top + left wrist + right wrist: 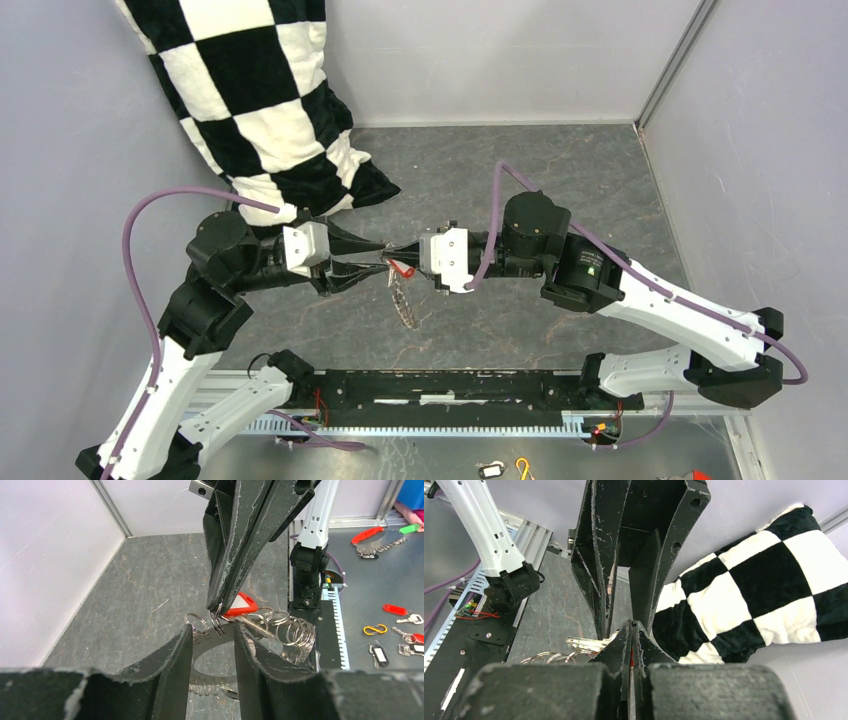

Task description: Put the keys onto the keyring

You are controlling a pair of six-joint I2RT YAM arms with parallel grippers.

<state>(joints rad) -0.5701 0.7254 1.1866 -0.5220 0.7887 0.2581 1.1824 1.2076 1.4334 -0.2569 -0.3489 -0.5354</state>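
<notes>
Grey metal hangs nearest you: the keyring dangles at 6 o'clock below the spot where the 2 grippers meet, clear of the table. It is a thin flat hoop, and a fringe of small rings gives it a toothed edge.

Your left gripper is part-way closed. Its 2 fingers stand apart with the hoop not yet gripped between them; it hangs from the right gripper. Your right gripper is pinched fully closed on a small metal ring at the hoop's top, with the red key beside it; its own wrist view shows a sliver of red between the jaws. Its tip sits between the left fingers, just above the hoop's top edge. The key is tiny beside the hoop, with its plastic head at 1 o'clock of the tip and its silver blade running toward 4 o'clock.

Threading looks to be the step in hand. Hold the left wrist steady and make only small moves with the right, because a push would likely swing the hoop. Don't loosen the pinch; so small a ring could slip.

Farthest off, at 11 o'clock, lies the checked pillow.
</notes>
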